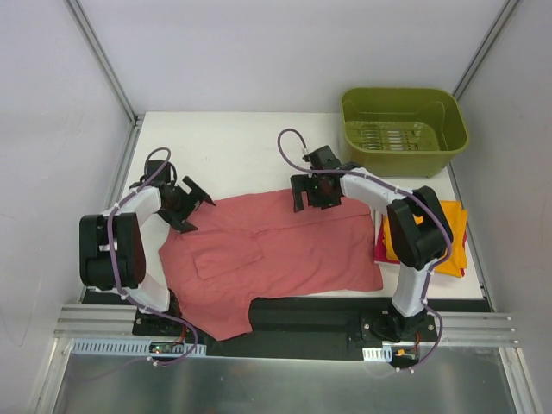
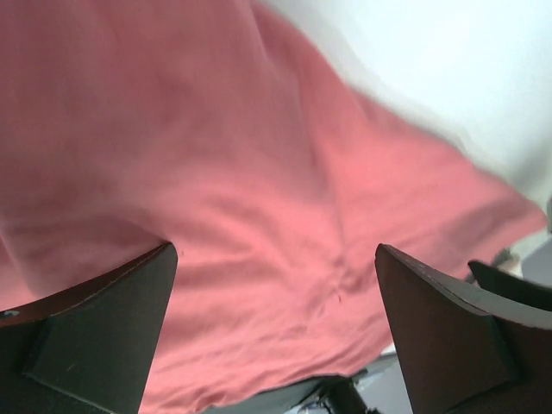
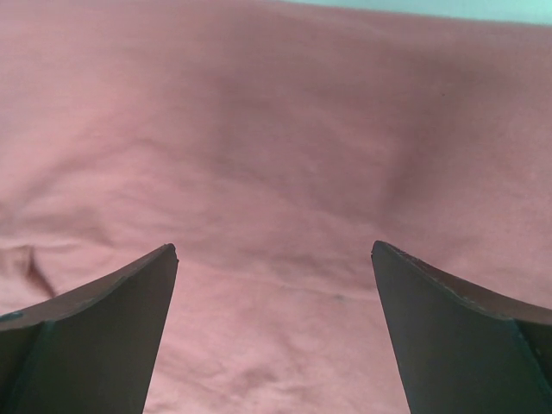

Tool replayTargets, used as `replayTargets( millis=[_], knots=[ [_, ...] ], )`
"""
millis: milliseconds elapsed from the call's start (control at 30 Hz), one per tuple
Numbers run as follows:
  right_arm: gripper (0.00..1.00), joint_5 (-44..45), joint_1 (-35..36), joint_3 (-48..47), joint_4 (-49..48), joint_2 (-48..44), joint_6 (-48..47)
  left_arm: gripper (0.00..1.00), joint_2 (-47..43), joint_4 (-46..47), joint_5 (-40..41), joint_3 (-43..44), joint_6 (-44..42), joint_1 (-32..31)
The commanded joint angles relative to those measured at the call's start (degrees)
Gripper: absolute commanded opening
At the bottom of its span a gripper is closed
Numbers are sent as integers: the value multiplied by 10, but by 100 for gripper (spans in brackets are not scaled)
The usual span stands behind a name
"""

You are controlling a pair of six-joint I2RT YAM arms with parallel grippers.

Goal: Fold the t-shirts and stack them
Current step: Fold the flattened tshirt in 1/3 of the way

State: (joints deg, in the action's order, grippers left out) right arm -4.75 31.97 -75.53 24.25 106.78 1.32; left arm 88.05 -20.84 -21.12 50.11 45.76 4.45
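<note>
**Salmon t-shirt [image 1: 276, 250] spread on the table [image 1: 241, 147], both grippers open above it.**

I saw the salmon t-shirt lying flat across the near half of the table, one flap folded onto it and its lower corner draped over the front edge. My left gripper [image 1: 194, 210] sat at its far left corner and my right gripper [image 1: 312, 200] over its far edge, each with jaws wide apart and holding nothing. To the right, a folded orange t-shirt [image 1: 448, 250] rested on what looked like a magenta t-shirt [image 1: 379, 253], near the green tub [image 1: 405, 159].
</note>
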Motion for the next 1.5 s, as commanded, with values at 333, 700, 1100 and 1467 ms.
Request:
replayTargets(
  millis=[333, 700, 1100, 1467],
  knots=[
    [99, -69, -36, -155, 40, 143, 17, 99, 213, -31, 109, 236, -46, 25],
    [100, -91, -66, -369, 83, 275, -13, 99, 376, -70, 99, 459, -108, 46],
    [100, -76, -71, -485, 107, 283, -104, 99, 392, -112, 43, 649, -147, 54],
    [100, -57, -4, -268, 72, 63, -163, 99, -6, -114, 144, 273, -86, 53]
  ],
)
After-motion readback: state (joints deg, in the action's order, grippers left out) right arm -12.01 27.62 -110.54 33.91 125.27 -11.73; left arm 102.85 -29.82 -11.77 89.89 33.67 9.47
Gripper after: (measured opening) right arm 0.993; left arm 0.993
